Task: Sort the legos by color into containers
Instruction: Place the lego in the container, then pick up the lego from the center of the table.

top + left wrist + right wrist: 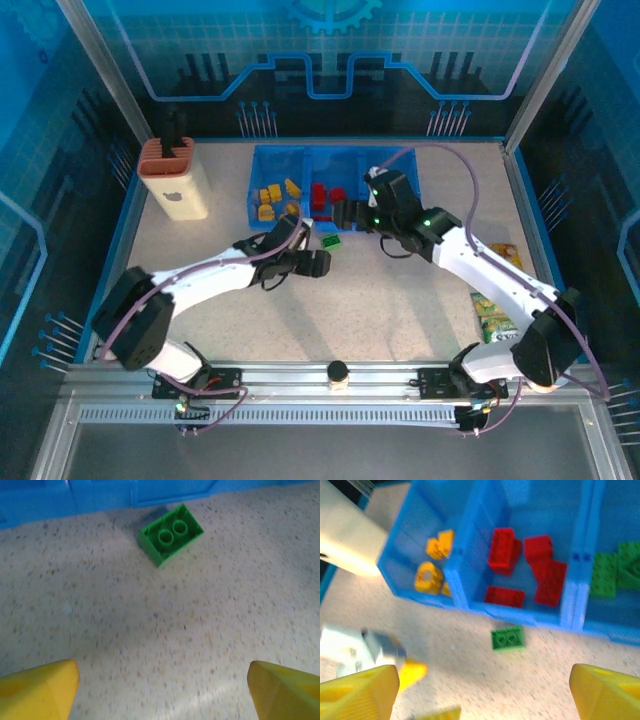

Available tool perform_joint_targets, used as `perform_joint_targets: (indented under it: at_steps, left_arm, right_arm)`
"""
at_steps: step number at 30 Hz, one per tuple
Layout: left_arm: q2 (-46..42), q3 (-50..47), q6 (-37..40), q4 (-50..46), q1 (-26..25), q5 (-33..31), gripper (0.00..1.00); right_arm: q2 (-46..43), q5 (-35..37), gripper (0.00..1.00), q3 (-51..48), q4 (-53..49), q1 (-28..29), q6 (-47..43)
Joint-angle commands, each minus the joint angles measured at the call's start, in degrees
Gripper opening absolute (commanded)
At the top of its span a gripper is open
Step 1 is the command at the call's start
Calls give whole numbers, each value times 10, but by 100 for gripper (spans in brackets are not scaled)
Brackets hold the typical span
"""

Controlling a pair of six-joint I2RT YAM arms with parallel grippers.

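Down at the near right edge of the table, a crinkly snack bag lies beside the right arm. Out toward the middle, the left gripper hangs low over the speckled surface. Its yellow fingers are spread wide with nothing between them.

Just ahead of it sits a lone green lego, flat on the table, upside down and turned at an angle. It lies just beside the tray's near wall; whether it touches I cannot tell.

The right gripper hovers over the tray's near wall, jaws also wide apart and empty.

Toward the far edge, lies the blue tray. There are yellow-orange legos in its left compartment, red legos in the middle one and green legos in the right. Near the far left corner a beige holder stands upright, well apart from the tray.
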Motion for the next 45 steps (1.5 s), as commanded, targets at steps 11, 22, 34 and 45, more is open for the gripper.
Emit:
perform_joint_targets:
  at_steps: [11, 22, 34, 45]
  left_arm:
    - [211, 203, 102, -55, 16, 15, 88]
    - [291, 281, 131, -73, 16, 20, 87]
    - [296, 282, 131, -77, -2, 33, 60]
    - [284, 287, 145, -85, -20, 24, 28]
  right_arm:
    - [-193, -25, 90, -206, 14, -81, 38]
    - [-229, -45, 90, -248, 11, -103, 45]
    - [-226, -50, 90, -250, 14, -104, 50]
    - [-241, -42, 90, -258, 6, -109, 52]
